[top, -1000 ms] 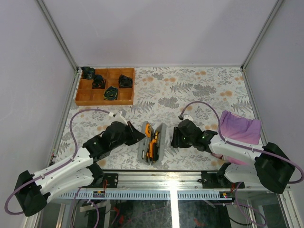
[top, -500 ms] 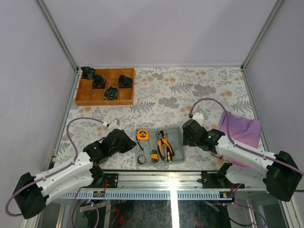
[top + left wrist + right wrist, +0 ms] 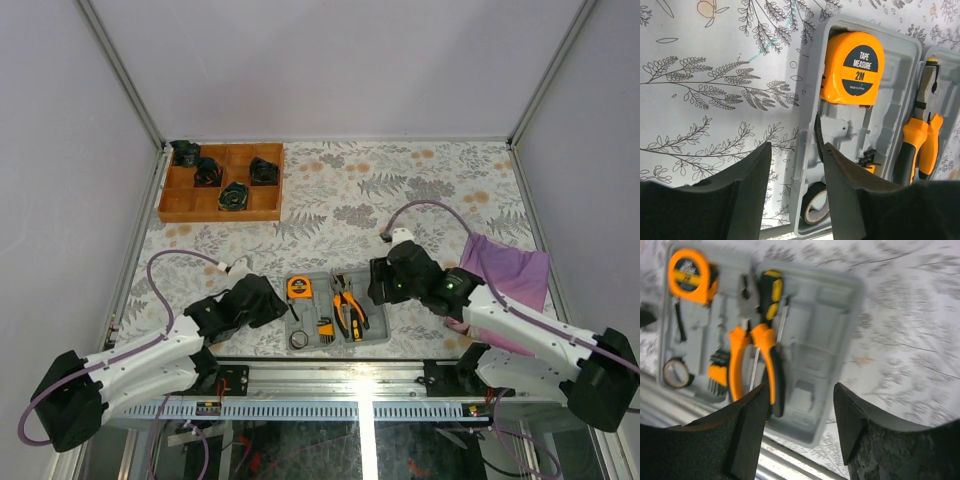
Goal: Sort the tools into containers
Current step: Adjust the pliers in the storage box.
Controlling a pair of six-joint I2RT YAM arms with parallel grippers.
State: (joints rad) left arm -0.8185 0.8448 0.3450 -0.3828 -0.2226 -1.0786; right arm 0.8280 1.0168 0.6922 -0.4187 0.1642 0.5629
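The grey case [image 3: 372, 318] lies open flat near the table's front edge. Its left half [image 3: 840, 120] holds an orange tape measure [image 3: 852, 67], a tape roll [image 3: 815, 207] and black keys on an orange holder [image 3: 717, 377]. Orange-and-black pliers [image 3: 757, 345] lie in the right half [image 3: 820, 350], beside a slim black-and-yellow screwdriver [image 3: 771, 290]. My left gripper [image 3: 796, 175] is open, its fingers either side of the case's left rim, gripping nothing. My right gripper [image 3: 800, 410] hangs open above the case's right edge, near the pliers' handles, holding nothing.
A wooden compartment tray [image 3: 222, 182] with dark objects sits at the back left. A purple cloth [image 3: 505, 268] lies at the right, under my right arm. A metal rail [image 3: 360, 375] runs along the front edge just below the case.
The case went from half folded to lying flat open. My left gripper let go and opened. My right gripper rose and widened.
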